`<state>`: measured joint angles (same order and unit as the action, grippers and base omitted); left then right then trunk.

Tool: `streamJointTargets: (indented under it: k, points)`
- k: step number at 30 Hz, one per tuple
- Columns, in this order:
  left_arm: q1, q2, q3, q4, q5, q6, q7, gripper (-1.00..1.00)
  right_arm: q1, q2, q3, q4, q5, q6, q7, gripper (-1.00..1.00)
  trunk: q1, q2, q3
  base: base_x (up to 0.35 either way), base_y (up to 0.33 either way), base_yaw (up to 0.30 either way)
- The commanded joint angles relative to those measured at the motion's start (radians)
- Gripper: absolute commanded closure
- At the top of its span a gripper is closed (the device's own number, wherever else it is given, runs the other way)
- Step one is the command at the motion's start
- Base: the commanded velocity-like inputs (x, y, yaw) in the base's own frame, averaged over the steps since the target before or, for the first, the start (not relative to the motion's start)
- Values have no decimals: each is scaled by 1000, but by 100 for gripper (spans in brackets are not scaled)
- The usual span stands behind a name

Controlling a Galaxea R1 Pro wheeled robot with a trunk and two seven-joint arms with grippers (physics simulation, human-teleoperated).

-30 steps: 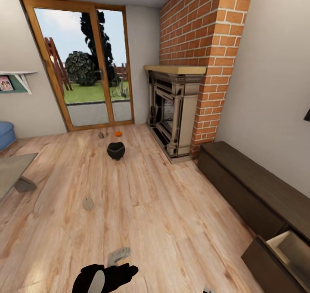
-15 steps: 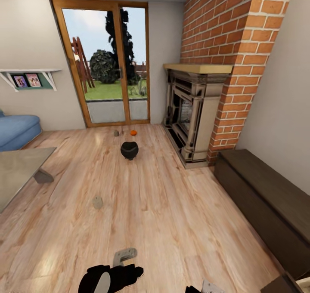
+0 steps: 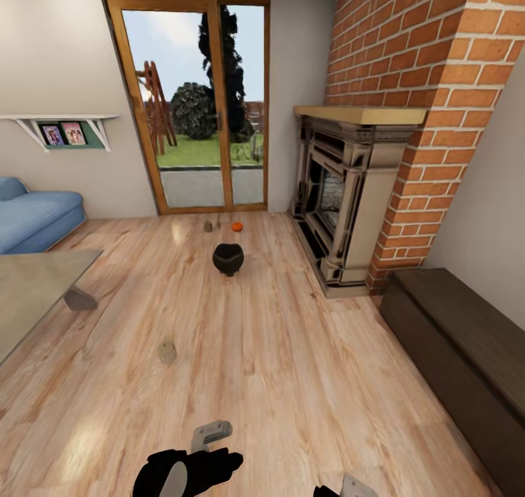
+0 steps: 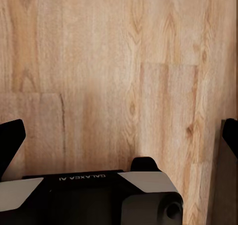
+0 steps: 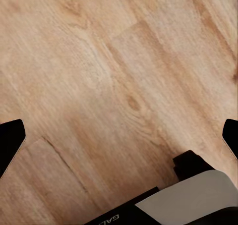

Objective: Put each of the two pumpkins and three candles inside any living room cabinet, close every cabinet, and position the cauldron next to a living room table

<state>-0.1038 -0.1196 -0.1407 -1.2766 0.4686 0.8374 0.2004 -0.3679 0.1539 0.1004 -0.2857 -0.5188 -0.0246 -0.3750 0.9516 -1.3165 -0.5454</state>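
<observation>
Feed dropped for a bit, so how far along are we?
Nothing here looks finished. On the floor lie one pumpkin, two candles and the cauldron, away from the table. Both pincers are open and empty. The rest can't be judged; only part of the cabinet shows.

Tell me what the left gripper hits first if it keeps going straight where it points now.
The bare wooden floor, most likely. In the left wrist view the left gripper has its jaws spread wide with only planks beyond them; how far off they lie is unclear.
</observation>
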Motion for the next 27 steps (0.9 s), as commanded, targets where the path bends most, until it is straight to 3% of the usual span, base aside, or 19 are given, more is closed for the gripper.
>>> streamJointTargets:
  k: [1,10,27]
  points:
    - [0,0,0,-1,11,3,10,-100,0,0,9,-1,-10,-3,-5,-100,1,-1,-1,307,-175,3]
    - [0,1,1,-1,11,3,10,-100,0,0,7,-6,-12,-3,-6,-100,1,-1,-1,296,-195,1]
    - [0,1,5,7,10,-2,11,-100,0,2,9,-3,-11,-28,-7,-100,1,-1,-1,291,-11,0]
